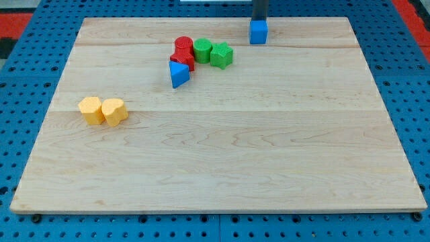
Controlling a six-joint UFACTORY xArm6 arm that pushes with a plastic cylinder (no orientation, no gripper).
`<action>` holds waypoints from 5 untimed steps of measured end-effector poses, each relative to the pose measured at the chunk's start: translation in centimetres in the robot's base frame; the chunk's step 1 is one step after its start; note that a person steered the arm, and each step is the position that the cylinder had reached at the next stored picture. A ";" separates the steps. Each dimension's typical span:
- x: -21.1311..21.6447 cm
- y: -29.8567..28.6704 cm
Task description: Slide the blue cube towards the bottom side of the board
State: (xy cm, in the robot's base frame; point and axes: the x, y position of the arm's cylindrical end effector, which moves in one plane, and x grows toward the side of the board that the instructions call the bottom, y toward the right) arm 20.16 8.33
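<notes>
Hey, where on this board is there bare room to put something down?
The whole lower half of the board is bare, and so is the right side below the blue cube. It is crowded at top centre: red blocks, green blocks, blue wedge. Two yellow blocks sit left. My tip sits right behind the cube.

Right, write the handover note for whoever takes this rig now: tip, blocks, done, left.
My tip: at the view's top edge, directly behind the blue cube, apparently touching it; the very end is hidden by the cube.
Blue cube: near the board's top edge, right of centre.
Others: red, green and blue-triangle cluster to the cube's left; two yellow blocks at the view's left.
Done: tip lined up.
Left: the whole push towards the view's bottom; that lane holds no blocks.
</notes>
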 end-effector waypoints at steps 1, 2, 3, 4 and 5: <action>1.6 1.0; 3.7 -0.2; 2.3 -0.2; 4.0 -0.6; 5.5 -0.2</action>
State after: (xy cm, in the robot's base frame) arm 25.67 8.09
